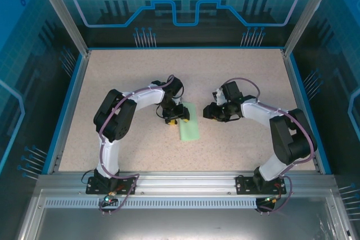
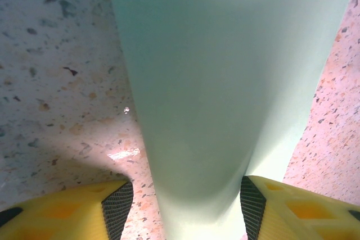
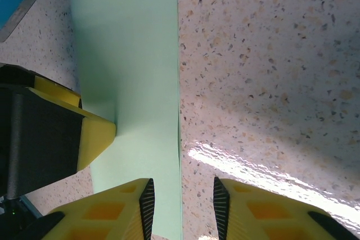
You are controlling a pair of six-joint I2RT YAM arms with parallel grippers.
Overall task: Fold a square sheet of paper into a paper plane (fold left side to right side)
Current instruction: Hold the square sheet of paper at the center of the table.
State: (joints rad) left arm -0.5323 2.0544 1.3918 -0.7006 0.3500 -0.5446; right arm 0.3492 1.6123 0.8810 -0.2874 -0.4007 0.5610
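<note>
The left gripper (image 2: 185, 203) is held half open with nothing clamped: one finger (image 2: 270, 206) is set on the square sheet of paper (image 2: 214, 82), the other just off its edge, probably to pin it to the table (image 2: 50, 54). The right gripper (image 3: 183, 206) is held partly open and empty, the sheet's long edge lined up with its gap, apparently for creasing. A narrow, blunt-ended rectangle is seen, its long axis running straight ahead of both grippers.
</note>
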